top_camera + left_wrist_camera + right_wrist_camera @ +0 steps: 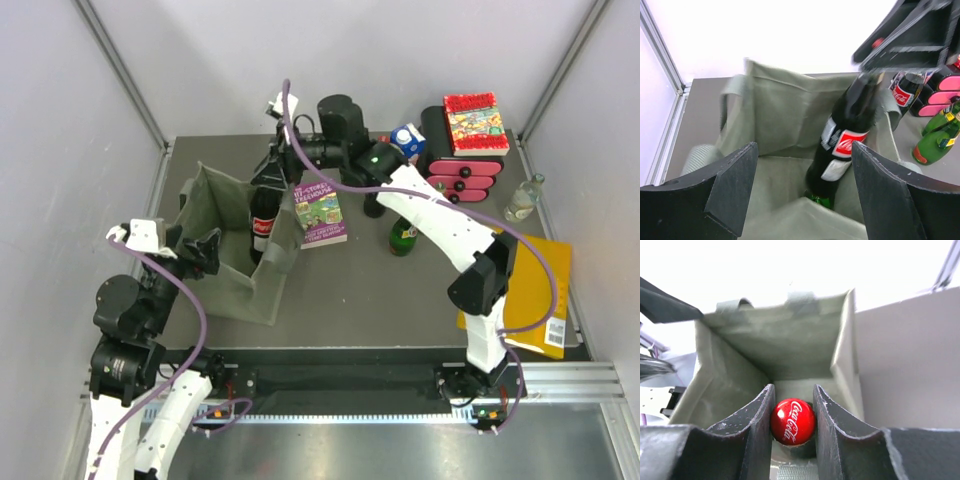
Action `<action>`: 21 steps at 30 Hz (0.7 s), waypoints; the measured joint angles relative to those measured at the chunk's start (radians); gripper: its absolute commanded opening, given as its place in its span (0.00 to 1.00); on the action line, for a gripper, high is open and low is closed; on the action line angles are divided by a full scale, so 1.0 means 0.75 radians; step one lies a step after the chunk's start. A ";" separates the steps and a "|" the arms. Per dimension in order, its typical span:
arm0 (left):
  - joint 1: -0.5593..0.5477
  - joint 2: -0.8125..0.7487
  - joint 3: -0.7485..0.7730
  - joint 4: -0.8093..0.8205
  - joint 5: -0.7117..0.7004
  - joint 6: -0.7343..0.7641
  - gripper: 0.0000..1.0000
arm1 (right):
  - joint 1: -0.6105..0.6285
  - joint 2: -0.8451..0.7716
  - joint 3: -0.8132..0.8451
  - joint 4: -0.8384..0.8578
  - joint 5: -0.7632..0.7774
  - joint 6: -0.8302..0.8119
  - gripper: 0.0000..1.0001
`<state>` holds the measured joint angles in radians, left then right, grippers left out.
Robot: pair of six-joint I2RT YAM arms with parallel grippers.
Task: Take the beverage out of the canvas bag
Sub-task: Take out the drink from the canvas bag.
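Grey table [380, 300], open canvas bag [225, 215], bottle [262, 222] seemingly beside one wall

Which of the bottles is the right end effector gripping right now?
The dark cola bottle in the canvas bag: its red cap is pinched by the right end effector. The green bottle and clear bottle stand untouched outside.

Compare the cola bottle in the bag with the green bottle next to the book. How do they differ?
The cola bottle is dark with a red label; the green bottle has a yellow one. The cola bottle is inside the canvas bag, the green bottle on the table. The right gripper clamps the cola bottle's red cap; nothing touches the green bottle. Both are drink bottles.
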<state>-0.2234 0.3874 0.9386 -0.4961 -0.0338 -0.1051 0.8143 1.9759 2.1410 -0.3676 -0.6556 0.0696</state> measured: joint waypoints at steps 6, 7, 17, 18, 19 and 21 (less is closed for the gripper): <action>0.000 0.005 0.009 0.001 -0.002 -0.012 0.79 | -0.025 -0.068 0.040 0.001 0.002 0.008 0.00; 0.000 0.005 0.009 0.001 -0.002 -0.017 0.80 | -0.027 -0.069 0.056 0.001 0.002 0.010 0.00; 0.000 0.036 0.009 0.004 0.033 -0.061 0.79 | -0.046 -0.090 0.155 0.007 0.010 0.033 0.00; 0.000 0.042 0.009 0.004 0.044 -0.066 0.80 | -0.051 -0.090 0.166 0.010 0.010 0.042 0.00; -0.001 0.049 0.008 0.005 0.054 -0.069 0.80 | -0.058 -0.090 0.182 0.009 0.011 0.051 0.00; 0.000 0.064 0.003 0.006 0.070 -0.076 0.80 | -0.069 -0.090 0.208 0.013 0.010 0.066 0.00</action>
<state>-0.2234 0.4351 0.9405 -0.4915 0.0189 -0.1619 0.7624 1.9083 2.2967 -0.3580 -0.6479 0.1192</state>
